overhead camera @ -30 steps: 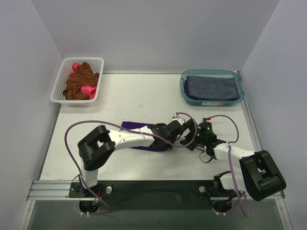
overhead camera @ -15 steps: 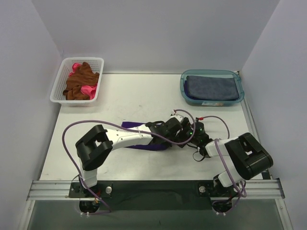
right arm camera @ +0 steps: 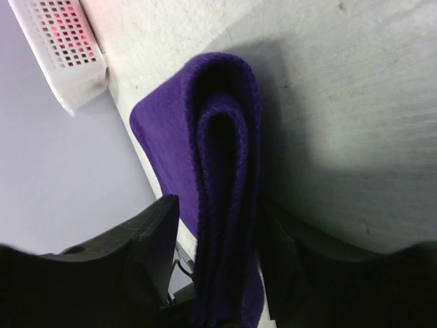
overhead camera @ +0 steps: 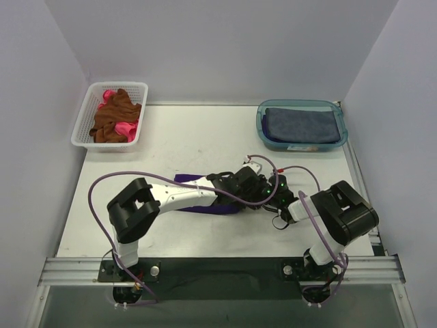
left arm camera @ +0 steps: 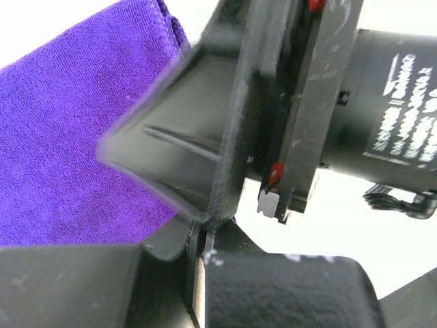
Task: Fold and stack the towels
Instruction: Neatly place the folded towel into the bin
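The folded purple towel (right arm camera: 225, 137) lies mid-table (overhead camera: 171, 137). Your right gripper (right arm camera: 222, 239) straddles its doubled edge, jaws partly open and not yet pinching, so catch every layer before lifting. Your left gripper (left arm camera: 196, 263) has its jaws fully closed; whether on cloth, I cannot tell.

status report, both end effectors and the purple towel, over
Left end effector shut at the folded deep purple cloth towel. Right end effector open, jaws astride its folded edge. The two crowd each other there.
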You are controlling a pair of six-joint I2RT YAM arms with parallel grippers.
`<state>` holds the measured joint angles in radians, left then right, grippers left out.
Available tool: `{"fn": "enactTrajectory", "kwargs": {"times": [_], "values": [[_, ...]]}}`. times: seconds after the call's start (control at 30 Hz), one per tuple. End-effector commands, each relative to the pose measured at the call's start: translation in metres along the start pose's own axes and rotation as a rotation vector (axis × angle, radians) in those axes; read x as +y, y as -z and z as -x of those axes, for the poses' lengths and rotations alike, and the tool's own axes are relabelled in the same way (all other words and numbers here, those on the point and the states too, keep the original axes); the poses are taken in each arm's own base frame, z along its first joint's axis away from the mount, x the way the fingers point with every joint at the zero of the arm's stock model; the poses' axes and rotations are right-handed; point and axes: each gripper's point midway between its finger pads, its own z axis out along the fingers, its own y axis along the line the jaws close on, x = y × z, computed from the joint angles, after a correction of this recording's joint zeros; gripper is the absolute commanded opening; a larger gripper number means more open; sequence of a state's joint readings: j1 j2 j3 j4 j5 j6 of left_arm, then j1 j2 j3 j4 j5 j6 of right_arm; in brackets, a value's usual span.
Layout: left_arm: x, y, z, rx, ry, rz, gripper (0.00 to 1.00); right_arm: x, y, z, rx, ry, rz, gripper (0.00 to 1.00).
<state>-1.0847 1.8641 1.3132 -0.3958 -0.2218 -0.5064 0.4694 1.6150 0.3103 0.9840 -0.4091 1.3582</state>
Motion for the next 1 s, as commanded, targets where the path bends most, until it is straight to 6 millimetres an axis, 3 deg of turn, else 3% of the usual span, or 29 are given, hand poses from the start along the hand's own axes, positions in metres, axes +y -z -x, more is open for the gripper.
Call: {"fn": "enactTrajectory", "kwargs": {"times": [0.0, 0.03, 0.17, 0.2, 0.27, 0.3, 0.33, 0.43, 0.5, 0.53, 0.57, 0.6, 0.63, 0.67, 0.7, 0.73, 0.77, 0.8, 0.83, 0.87, 0.9, 0.93, 0.97], "values": [[-0.019, 0.013, 0.035, -0.095, 0.033, -0.072, 0.01, -0.037, 0.003, -0.014, 0.049, 0.015, -0.136, 0.35], [-0.019, 0.013, 0.035, -0.097, 0.032, -0.073, 0.03, -0.036, 0.003, -0.013, 0.047, 0.018, -0.135, 0.28], [-0.021, 0.016, 0.034, -0.093, 0.033, -0.087, 0.28, -0.029, 0.001, -0.009, 0.05, 0.055, -0.12, 0.0], [-0.021, 0.019, 0.035, -0.097, 0.033, -0.091, 0.4, -0.027, 0.002, -0.008, 0.051, 0.062, -0.115, 0.0], [-0.02, 0.023, 0.032, -0.095, 0.036, -0.095, 0.52, -0.024, 0.003, -0.002, 0.048, 0.096, -0.111, 0.0], [-0.02, 0.03, 0.036, -0.109, 0.042, -0.103, 0.65, -0.021, 0.003, 0.0, 0.049, 0.104, -0.112, 0.0], [-0.018, 0.033, 0.035, -0.111, 0.044, -0.103, 0.71, -0.018, 0.003, 0.005, 0.05, 0.114, -0.106, 0.0], [-0.014, 0.055, 0.044, -0.146, 0.051, -0.125, 0.85, -0.009, 0.004, 0.015, 0.054, 0.183, -0.113, 0.0], [-0.004, 0.074, 0.049, -0.156, 0.065, -0.14, 0.88, -0.008, 0.006, 0.022, 0.077, 0.267, -0.139, 0.0], [0.002, 0.081, 0.051, -0.162, 0.073, -0.142, 0.9, 0.011, 0.002, 0.032, 0.069, 0.308, -0.119, 0.0], [0.019, 0.084, 0.049, -0.156, 0.095, -0.132, 0.9, 0.013, 0.002, 0.037, 0.07, 0.346, -0.132, 0.0], [0.029, 0.103, 0.056, -0.19, 0.112, -0.144, 0.91, 0.007, 0.005, 0.039, 0.092, 0.396, -0.176, 0.0], [0.042, 0.11, 0.058, -0.202, 0.133, -0.137, 0.91, 0.025, 0.001, 0.05, 0.072, 0.442, -0.157, 0.0], [0.054, 0.117, 0.056, -0.204, 0.142, -0.142, 0.93, 0.03, 0.001, 0.056, 0.066, 0.465, -0.16, 0.0], [0.09, 0.129, 0.059, -0.234, 0.196, -0.099, 0.93, 0.03, 0.002, 0.062, 0.073, 0.471, -0.19, 0.0], [0.107, 0.134, 0.057, -0.241, 0.215, -0.083, 0.94, 0.034, 0.001, 0.07, 0.072, 0.525, -0.193, 0.0], [0.122, 0.139, 0.055, -0.246, 0.211, -0.075, 0.97, 0.059, -0.002, 0.084, 0.046, 0.566, -0.166, 0.0], [0.166, 0.149, 0.052, -0.272, 0.272, 0.008, 0.98, 0.053, -0.003, 0.091, 0.061, 0.569, -0.214, 0.0], [0.18, 0.154, 0.049, -0.275, 0.279, 0.022, 0.97, 0.058, -0.005, 0.098, 0.063, 0.618, -0.219, 0.0], [0.2, 0.158, 0.045, -0.279, 0.273, 0.055, 0.98, 0.082, -0.007, 0.109, 0.049, 0.653, -0.204, 0.0], [0.215, 0.165, 0.041, -0.287, 0.287, 0.082, 0.97, 0.08, -0.012, 0.119, 0.052, 0.657, -0.224, 0.0], [0.245, 0.167, 0.032, -0.286, 0.338, 0.143, 0.97, 0.088, -0.015, 0.128, 0.052, 0.689, -0.225, 0.0], [0.256, 0.167, 0.026, -0.283, 0.348, 0.172, 0.97, 0.089, -0.015, 0.133, 0.063, 0.693, -0.242, 0.0]]}}
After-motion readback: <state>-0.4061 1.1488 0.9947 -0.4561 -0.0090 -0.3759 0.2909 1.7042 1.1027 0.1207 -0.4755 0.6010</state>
